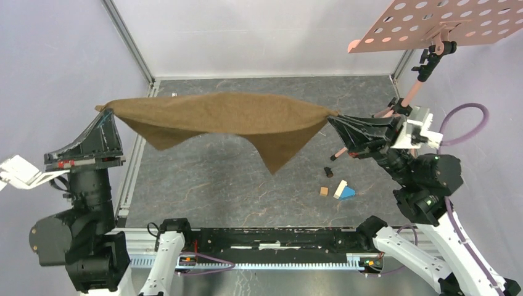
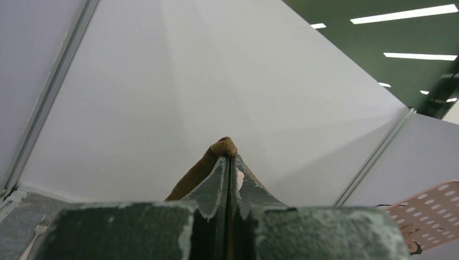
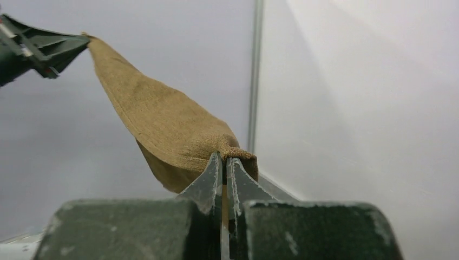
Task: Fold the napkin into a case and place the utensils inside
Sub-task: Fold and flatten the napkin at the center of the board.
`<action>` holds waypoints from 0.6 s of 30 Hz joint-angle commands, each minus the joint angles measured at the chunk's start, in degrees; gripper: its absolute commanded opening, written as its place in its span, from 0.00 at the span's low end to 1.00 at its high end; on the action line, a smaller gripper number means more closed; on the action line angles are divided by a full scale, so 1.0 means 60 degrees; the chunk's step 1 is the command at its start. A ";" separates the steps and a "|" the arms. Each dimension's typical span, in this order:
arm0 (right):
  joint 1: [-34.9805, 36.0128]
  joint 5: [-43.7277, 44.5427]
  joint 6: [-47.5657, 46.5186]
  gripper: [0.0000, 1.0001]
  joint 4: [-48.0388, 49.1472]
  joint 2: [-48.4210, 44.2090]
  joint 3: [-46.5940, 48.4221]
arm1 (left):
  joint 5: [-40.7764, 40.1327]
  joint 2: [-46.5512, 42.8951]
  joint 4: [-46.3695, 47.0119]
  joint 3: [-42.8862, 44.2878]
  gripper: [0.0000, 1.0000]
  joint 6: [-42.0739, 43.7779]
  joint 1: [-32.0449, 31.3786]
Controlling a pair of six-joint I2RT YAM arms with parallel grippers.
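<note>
The brown napkin (image 1: pixel 228 120) hangs in the air above the table, stretched between both grippers, with one corner drooping towards the middle. My left gripper (image 1: pixel 102 111) is shut on its left corner; in the left wrist view the cloth (image 2: pixel 197 172) bunches at the closed tips (image 2: pixel 230 157). My right gripper (image 1: pixel 333 117) is shut on the right corner; in the right wrist view the napkin (image 3: pixel 162 124) runs from the closed tips (image 3: pixel 224 158) across to the left gripper (image 3: pixel 51 47). A silver fork (image 2: pixel 37 230) lies on the table at the left. The spoon is not in view.
Small blocks lie on the dark table (image 1: pixel 203 179) at the right: a wooden one (image 1: pixel 324 191), a pale one (image 1: pixel 340 189), a blue one (image 1: pixel 348 193) and a dark piece (image 1: pixel 329 172). A pink perforated plate (image 1: pixel 444 21) on a stand overhangs the back right corner.
</note>
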 commanded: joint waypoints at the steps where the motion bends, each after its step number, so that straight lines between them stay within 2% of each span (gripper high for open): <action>1: 0.0015 -0.1181 0.0674 0.00 0.0877 -0.0422 -0.0533 | -0.0385 -0.0104 0.0394 -0.0078 0.02 0.0137 0.0007; 4: 0.0022 -0.0728 0.0751 0.00 0.0926 -0.0469 -0.0591 | -0.0927 0.0106 0.0318 0.0002 0.02 0.0464 0.0008; 9: 0.0019 0.2815 0.0639 0.00 -0.0846 0.0387 0.0096 | -0.1153 0.1411 0.0497 -0.0335 0.02 0.0747 0.0011; 13: 0.0014 0.6109 0.0734 0.00 -0.1622 0.1463 0.0486 | -0.1104 0.3379 0.1291 -0.0816 0.02 0.0803 0.0004; 18: -0.0098 0.8221 0.0154 0.00 -0.0814 0.3285 -0.0142 | -0.0148 0.6759 0.2127 -0.0518 0.02 0.0341 0.0001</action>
